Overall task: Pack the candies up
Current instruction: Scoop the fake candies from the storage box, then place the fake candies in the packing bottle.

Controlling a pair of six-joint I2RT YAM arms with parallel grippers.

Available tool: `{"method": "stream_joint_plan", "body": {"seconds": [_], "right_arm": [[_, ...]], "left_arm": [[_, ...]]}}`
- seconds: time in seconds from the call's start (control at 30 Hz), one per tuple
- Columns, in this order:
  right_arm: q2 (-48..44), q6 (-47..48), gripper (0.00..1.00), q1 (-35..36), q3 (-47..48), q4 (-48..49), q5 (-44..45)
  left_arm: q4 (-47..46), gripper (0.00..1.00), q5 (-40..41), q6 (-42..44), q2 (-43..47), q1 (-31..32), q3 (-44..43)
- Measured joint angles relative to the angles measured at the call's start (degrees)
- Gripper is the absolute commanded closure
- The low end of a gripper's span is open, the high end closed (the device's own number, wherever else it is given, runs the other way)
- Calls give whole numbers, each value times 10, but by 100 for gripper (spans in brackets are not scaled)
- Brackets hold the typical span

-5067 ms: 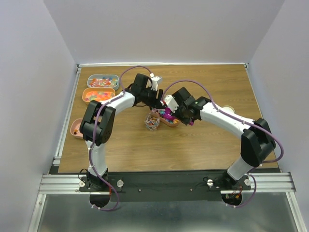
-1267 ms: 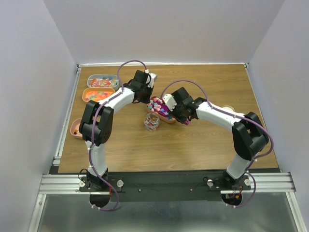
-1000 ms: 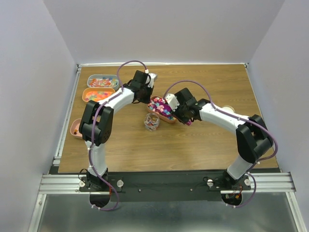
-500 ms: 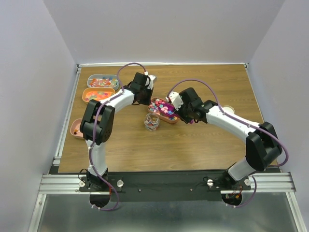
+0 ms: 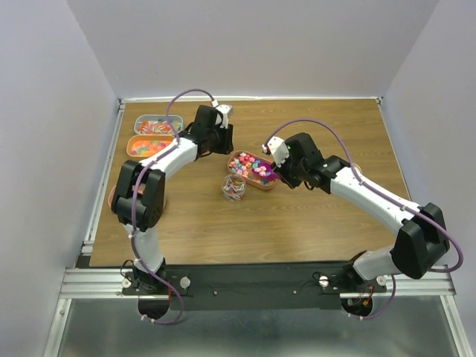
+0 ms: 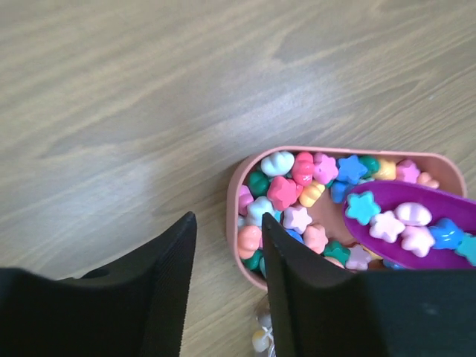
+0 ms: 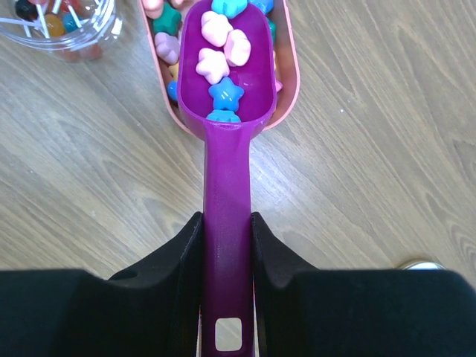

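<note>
Your right gripper (image 7: 225, 238) is clamped on the handle of the magenta scoop (image 7: 225, 171), one finger on each side of it. The scoop's long axis runs straight out from the fingers. From above it lies roughly right to left, with the bowl pointing left and its open side up. A few candies (image 7: 221, 56) sit in that bowl — pale pink stars and a couple of blue ones.

The bowl hangs over the right end of the oblong pink tray (image 6: 335, 150), which holds many more mixed stars and shells. The tray's own long axis runs from far left to near right on the table (image 5: 312, 223).

Your left gripper (image 6: 227, 230) has its fingers apart with nothing between them, and it sits at the tray's far-left end. It does not touch the rim.

A clear jar (image 5: 233, 189) stands just near of the tray, with a few sweets inside — well apart from the two tins at the far left. One tin (image 5: 158, 126) holds red-orange wrapped pieces and the other (image 5: 151, 146) holds orange gummies.
</note>
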State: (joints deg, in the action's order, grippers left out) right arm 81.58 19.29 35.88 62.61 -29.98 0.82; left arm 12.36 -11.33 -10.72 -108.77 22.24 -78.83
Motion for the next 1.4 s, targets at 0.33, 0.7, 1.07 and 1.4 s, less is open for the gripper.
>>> {"method": "stream_joint_plan", "body": {"seconds": [0.33, 0.7, 1.07, 1.4], "right_arm": [[-16, -4, 99, 0, -34, 26, -38], [-64, -28, 99, -1, -107, 115, -51], [-130, -55, 99, -1, -164, 195, -50], [-174, -63, 99, -1, -166, 200, -55]], "left_arm": [[-44, 48, 22, 2, 139, -31, 49], [-61, 48, 49, 11, 200, -39, 83], [-86, 36, 67, 12, 274, -45, 124], [-107, 25, 105, 15, 372, -54, 208]]}}
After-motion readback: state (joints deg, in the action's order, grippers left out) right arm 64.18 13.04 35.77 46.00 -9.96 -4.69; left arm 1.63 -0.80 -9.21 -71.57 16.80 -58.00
